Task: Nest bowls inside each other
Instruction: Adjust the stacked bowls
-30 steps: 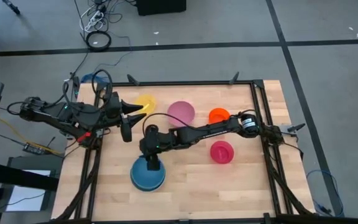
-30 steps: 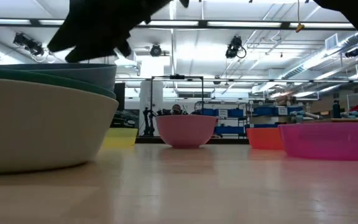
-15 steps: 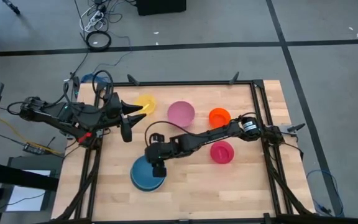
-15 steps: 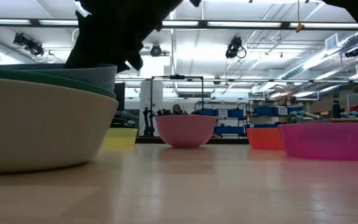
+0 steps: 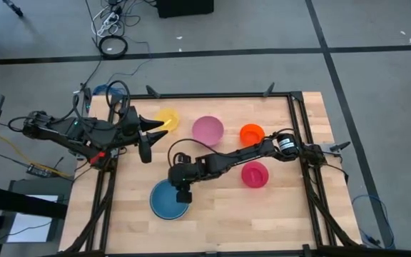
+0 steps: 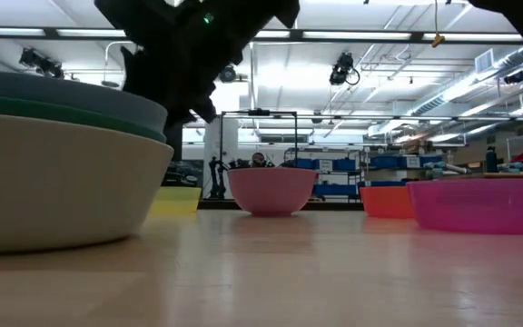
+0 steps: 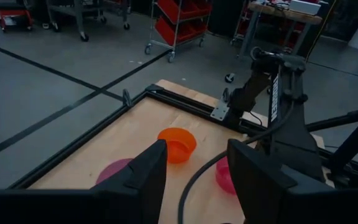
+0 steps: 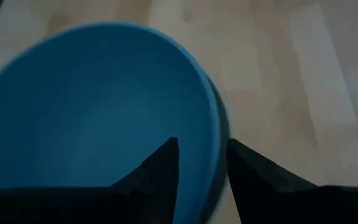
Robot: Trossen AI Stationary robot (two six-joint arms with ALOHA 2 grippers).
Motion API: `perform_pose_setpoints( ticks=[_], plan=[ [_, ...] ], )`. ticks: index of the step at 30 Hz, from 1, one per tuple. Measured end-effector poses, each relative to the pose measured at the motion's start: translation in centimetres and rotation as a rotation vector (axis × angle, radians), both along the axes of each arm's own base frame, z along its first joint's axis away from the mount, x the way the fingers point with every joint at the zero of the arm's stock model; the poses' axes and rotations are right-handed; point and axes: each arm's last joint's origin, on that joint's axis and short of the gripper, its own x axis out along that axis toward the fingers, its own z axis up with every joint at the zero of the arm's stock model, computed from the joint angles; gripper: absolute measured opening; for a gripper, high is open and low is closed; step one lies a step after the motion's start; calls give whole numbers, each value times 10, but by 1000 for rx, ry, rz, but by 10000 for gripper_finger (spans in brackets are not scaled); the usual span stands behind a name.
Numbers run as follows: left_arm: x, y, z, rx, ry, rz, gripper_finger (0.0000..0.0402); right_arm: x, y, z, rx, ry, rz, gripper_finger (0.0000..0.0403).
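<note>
Three bowls are nested at the near left: a pale grey-white bowl [image 6: 53, 191] rests on the table, a teal bowl [image 6: 116, 125] sits in it, and a blue bowl [image 5: 164, 203] is on top. My right gripper [image 5: 183, 191] slants down over the blue bowl's far right rim. It is open, with one finger inside the bowl and one outside. My left gripper [image 5: 146, 141] waits open above the table's left edge, holding nothing. Yellow [image 5: 167, 118], pink [image 5: 207, 129], orange [image 5: 251, 133] and red [image 5: 255, 174] bowls stand apart on the table. My right gripper straddles the blue bowl's rim [image 8: 219, 134], its fingers slanting down from the far right. The outer finger [image 8: 253, 171] lies against the rim's outside. The inner finger [image 8: 160, 168] stands inside the bowl, and I cannot tell whether it touches. The bowl rests in the teal bowl.
A black frame [image 5: 295, 128] rims the wooden table [image 5: 220, 221]. There is bare wood along the near edge and between the stack and the red bowl. The right arm [image 5: 241, 151] reaches across the table's middle, close to the orange and red bowls.
My right gripper has gone down and toward the near edge, onto the blue bowl's rim. In the low view the blue bowl has tipped in the stack, lower under the gripper and higher on the other side.
</note>
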Motion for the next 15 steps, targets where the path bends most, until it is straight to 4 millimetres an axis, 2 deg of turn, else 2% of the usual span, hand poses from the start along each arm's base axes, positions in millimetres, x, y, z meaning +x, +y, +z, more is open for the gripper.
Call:
perform_pose_setpoints(
  ticks=[6, 15],
  plan=[
    [0, 0, 0, 0, 0, 0, 177, -4, -7, -4, 4, 68, -31, 129],
    [0, 0, 0, 0, 0, 0, 177, -7, -6, -8, 69, 116, -23, 143]
  ],
)
